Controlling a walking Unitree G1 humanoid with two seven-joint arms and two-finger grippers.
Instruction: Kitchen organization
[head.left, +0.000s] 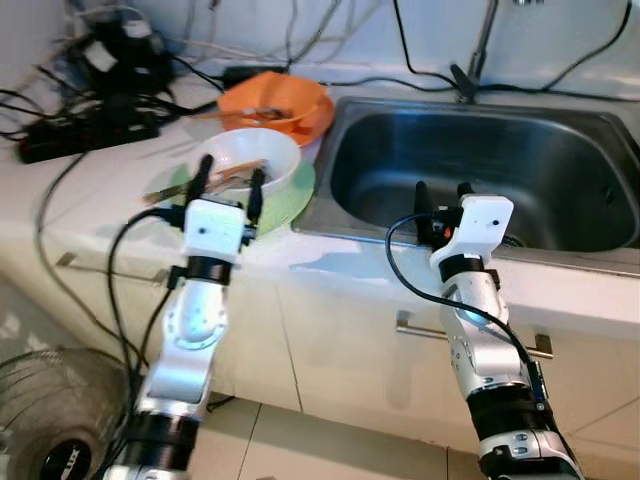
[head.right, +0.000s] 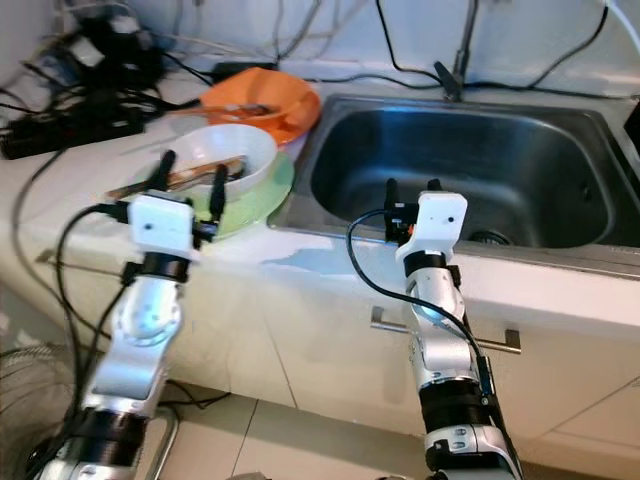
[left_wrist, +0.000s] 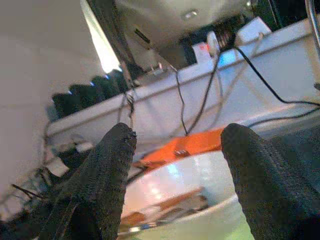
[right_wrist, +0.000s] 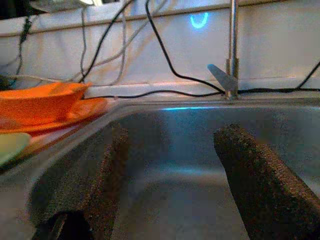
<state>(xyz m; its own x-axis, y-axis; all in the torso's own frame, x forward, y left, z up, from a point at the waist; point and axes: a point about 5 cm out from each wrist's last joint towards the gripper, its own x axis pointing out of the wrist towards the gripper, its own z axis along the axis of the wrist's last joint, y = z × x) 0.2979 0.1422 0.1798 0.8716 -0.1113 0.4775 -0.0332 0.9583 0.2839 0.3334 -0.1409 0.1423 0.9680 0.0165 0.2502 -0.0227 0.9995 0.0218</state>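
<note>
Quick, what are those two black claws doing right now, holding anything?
Left gripper: open, empty, at the near rim of the round white bowl.
Right gripper: open, empty, over the stainless steel sink.

Two grippers: left gripper (head.left: 228, 184), right gripper (head.left: 442, 191), fingers apart on both. Two bowls: white bowl (head.left: 262, 152), orange bowl (head.left: 290, 100). Two plates: green plate (head.left: 296, 196) under the white bowl, orange plate (right_wrist: 85, 111) under the orange bowl. One sink (head.left: 560, 170). One tap (head.left: 478, 55). One power strip (head.left: 85, 136). Two cupboard handles (head.left: 415, 328). One wire-mesh fan (head.left: 50, 410) on the floor. Several cables along the wall; exact number unclear.
</note>
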